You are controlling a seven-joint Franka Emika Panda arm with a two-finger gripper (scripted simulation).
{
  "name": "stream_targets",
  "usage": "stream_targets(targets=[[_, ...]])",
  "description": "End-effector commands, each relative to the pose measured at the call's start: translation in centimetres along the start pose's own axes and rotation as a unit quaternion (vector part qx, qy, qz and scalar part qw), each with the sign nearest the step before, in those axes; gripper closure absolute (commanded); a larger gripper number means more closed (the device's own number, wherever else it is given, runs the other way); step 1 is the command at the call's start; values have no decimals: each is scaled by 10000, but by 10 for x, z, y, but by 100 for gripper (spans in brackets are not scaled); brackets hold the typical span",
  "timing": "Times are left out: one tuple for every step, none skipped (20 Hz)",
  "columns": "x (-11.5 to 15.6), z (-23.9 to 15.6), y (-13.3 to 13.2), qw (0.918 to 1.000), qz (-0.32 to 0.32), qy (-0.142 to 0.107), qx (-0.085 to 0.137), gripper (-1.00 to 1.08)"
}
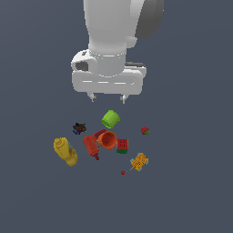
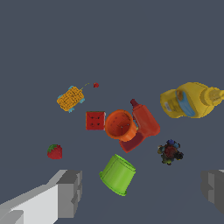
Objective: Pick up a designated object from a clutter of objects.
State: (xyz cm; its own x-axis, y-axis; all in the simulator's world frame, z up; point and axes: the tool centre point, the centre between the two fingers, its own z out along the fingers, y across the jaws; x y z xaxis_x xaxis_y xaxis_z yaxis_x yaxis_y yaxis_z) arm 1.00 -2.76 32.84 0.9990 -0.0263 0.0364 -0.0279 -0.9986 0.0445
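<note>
The small red strawberry-like ball (image 1: 144,131) with a green top lies apart from the others at the exterior view's right; it also shows in the wrist view (image 2: 54,152). The clutter holds a green cup (image 1: 110,119), an orange cup (image 1: 107,140), a red bottle (image 1: 91,147), a yellow bottle (image 1: 65,151), a red-green cube (image 1: 122,146), an orange-blue block (image 1: 139,161) and a dark small item (image 1: 79,129). My gripper (image 1: 107,98) hangs open and empty above the clutter, nearest the green cup (image 2: 117,174), with fingers (image 2: 70,192) wide apart.
A tiny red speck (image 1: 123,173) lies near the orange-blue block (image 2: 70,99). The floor is plain dark grey. In the wrist view, the orange cup (image 2: 120,125) lies against the red bottle (image 2: 145,120), and the yellow bottle (image 2: 188,100) lies off to one side.
</note>
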Motion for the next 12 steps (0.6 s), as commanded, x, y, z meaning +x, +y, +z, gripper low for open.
stream_targets(targets=[[0,0,0,10000,0,0,0,-92],[0,0,0,10000,-4,0,2,-92],[0,0,-1,10000,-17,-1,10,-92],[0,-1,-3,10000,-39,-3,23,-92],[-1,-2,-6,10000,-68,-5,41,-92],[-1,-3,-9,9999,-105,-8,63,-92],[-1,-4,-12,9999,-144,-10,86,-92],[-1,-5,-14,9998,-174,-12,103,-92],[-2,-5,-16,9997,-194,-14,116,-92],[-2,-6,-17,9997,-206,-15,122,-92],[-2,-6,-17,9997,-209,-15,124,-92],[-2,-6,-17,9997,-204,-14,121,-92]])
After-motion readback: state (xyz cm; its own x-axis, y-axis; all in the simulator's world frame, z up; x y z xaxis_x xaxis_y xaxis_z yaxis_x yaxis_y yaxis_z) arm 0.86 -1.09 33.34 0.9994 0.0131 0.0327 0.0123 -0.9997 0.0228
